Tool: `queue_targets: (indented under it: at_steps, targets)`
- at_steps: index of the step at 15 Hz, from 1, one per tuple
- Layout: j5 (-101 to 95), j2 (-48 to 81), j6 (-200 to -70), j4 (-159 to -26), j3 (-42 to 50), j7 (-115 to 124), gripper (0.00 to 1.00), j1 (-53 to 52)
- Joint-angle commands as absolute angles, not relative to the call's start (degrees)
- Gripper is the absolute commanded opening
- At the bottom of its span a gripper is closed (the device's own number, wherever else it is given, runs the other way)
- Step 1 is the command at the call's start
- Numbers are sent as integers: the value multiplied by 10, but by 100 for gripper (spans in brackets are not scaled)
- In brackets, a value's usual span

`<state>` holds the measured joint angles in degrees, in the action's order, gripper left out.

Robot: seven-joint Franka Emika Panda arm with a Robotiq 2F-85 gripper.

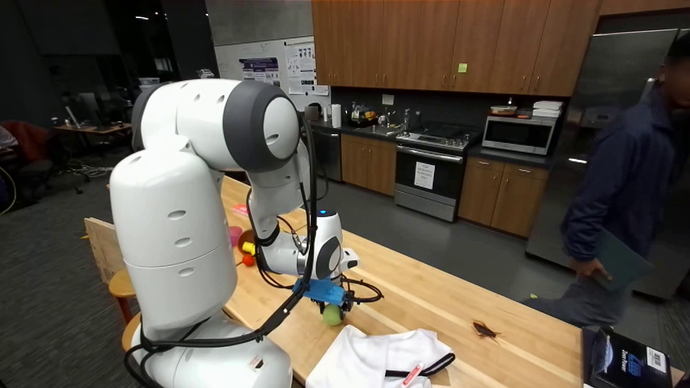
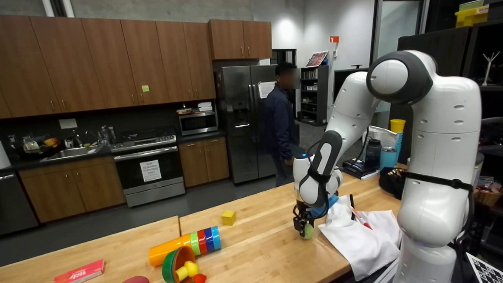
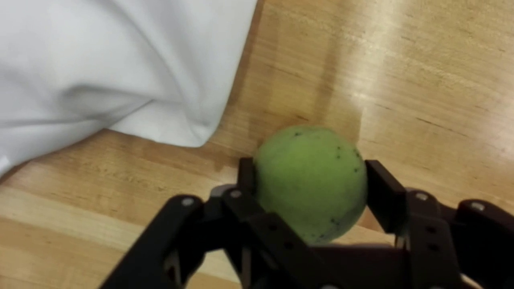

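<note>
And there's the ball point(image 3: 311, 180), rounded, matt green and flecked with dark specks, on the tabletop point(image 3: 441, 80) just beside the white cloth point(image 3: 140, 60), with the pincer point(image 3: 312, 179) clamped right on it, black against green on both sides!

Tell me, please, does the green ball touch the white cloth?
No, the wrist view shows tabletop between the green ball and the white cloth.

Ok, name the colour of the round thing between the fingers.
The round thing is green, lightly speckled; best seen in the wrist view.
</note>
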<state>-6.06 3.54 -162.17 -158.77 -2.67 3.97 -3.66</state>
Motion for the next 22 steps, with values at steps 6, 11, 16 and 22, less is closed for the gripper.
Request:
queue_targets:
  at_steps: [6,11,16,22]
  targets:
    - [-114,42,-1634,-1583,-30,41,42,-48]
    - [-113,55,-1633,-1560,-50,36,42,-71]
    - [-94,73,-1623,-1525,-83,35,42,-101]
    - [-91,99,-1613,-1482,-109,34,42,-131]
